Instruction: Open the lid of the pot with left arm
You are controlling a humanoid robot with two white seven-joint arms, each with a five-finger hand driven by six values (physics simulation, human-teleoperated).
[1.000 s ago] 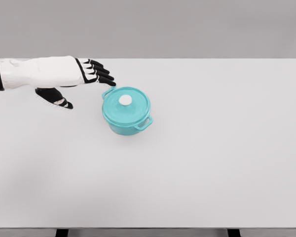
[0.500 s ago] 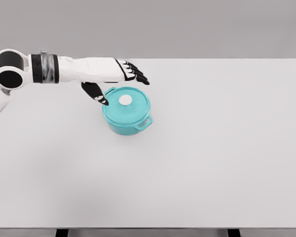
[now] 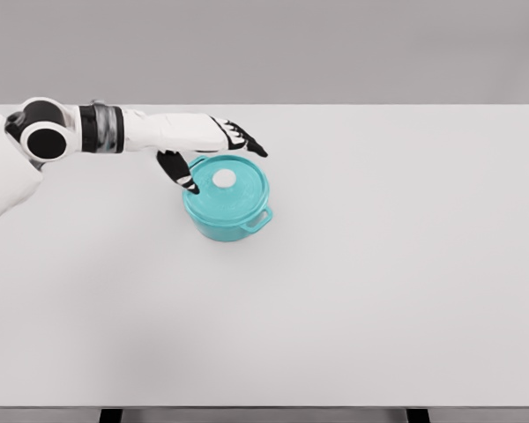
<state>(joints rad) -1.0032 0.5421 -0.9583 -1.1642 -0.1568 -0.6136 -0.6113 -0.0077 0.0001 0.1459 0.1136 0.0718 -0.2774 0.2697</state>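
Note:
A teal pot [image 3: 227, 199] with two side handles stands on the white table [image 3: 379, 264], left of the middle. Its teal lid [image 3: 238, 188] sits on it, with a white round knob [image 3: 224, 179] on top. My left hand [image 3: 219, 159] reaches in from the left and hovers over the pot's far left rim. Its fingers [image 3: 247, 142] are stretched out beyond the lid's far edge, and the thumb [image 3: 181, 173] hangs down beside the lid's left edge. The hand is open and holds nothing. The knob lies between thumb and fingers, untouched.
The table's far edge runs just behind the hand. Two dark table legs [image 3: 111, 415] show at the bottom edge.
My left arm has stretched further to the right, carrying the hand from left of the pot to over its far left rim, then lowered slightly. The pot and lid have not moved.

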